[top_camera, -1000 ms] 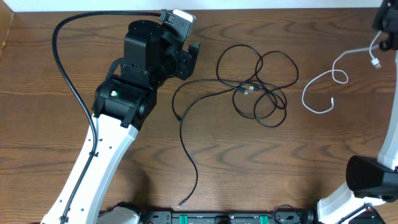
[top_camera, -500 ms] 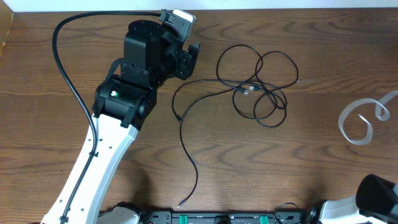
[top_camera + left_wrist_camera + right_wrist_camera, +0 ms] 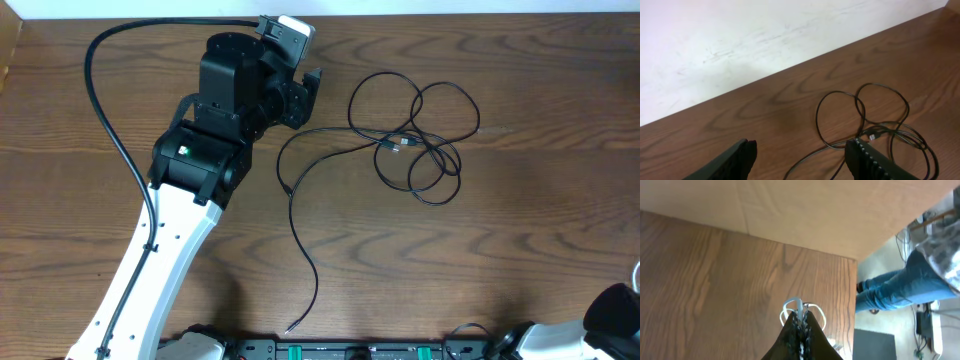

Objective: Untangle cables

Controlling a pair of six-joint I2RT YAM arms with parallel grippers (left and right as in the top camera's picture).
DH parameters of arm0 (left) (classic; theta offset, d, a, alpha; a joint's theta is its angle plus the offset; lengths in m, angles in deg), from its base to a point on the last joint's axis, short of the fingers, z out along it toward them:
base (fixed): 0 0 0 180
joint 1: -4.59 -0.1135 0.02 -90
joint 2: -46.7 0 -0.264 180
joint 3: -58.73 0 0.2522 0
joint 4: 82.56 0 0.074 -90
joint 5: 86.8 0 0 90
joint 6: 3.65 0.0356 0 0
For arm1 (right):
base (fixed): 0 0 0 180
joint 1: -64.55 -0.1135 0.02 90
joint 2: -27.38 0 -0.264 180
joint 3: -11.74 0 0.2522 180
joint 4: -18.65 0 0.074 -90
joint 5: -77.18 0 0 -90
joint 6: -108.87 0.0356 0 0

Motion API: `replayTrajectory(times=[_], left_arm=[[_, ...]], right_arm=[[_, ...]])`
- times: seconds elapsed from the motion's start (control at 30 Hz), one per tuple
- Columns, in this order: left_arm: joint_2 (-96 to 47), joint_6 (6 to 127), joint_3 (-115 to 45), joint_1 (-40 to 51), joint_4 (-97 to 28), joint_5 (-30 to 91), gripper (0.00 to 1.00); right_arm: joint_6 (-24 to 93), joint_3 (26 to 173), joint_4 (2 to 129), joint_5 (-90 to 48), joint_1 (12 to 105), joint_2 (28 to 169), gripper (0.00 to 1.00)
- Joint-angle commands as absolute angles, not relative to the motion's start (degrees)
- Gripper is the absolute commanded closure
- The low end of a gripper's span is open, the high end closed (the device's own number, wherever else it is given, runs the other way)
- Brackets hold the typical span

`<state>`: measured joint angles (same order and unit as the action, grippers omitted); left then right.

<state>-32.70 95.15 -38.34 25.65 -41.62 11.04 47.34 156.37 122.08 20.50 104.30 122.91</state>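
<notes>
The black cable (image 3: 415, 140) lies in several loops at the table's middle right, with a long tail running down to the front edge; its loops also show in the left wrist view (image 3: 880, 125). My left gripper (image 3: 305, 95) is open and empty, just left of the loops, its fingers (image 3: 800, 157) high above the table. My right gripper (image 3: 800, 322) is shut on the white cable (image 3: 799, 305), whose loops stick out past the fingertips near the table's corner. In the overhead view the white cable is out of view and only the right arm's base (image 3: 610, 320) shows.
The left arm's thick black cord (image 3: 110, 110) arcs over the table's left side. The table's right edge (image 3: 856, 305) drops off to the floor, where a person in blue jeans (image 3: 900, 285) stands. A pale wall (image 3: 740, 40) borders the table's far edge.
My right gripper has carried the white cable from the upper right, down along the right side and out of the overhead view. The left arm and the black cable have not moved.
</notes>
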Motion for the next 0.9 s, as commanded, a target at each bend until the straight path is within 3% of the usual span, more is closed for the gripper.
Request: replayTrajectory(times=[0.0,0.87], left_arm=[[-32.7,94.6,-38.6,25.5,-41.4,11.8,0.39],[-32.7,94.9,-38.6,25.5,-41.1,15.2,0.38]], right_arm=[[48.8,156.5,121.9,17.4,106.9,124.2,0.99],[50.5,148.3,118.1,16.0,111.2,128.2,0.99]])
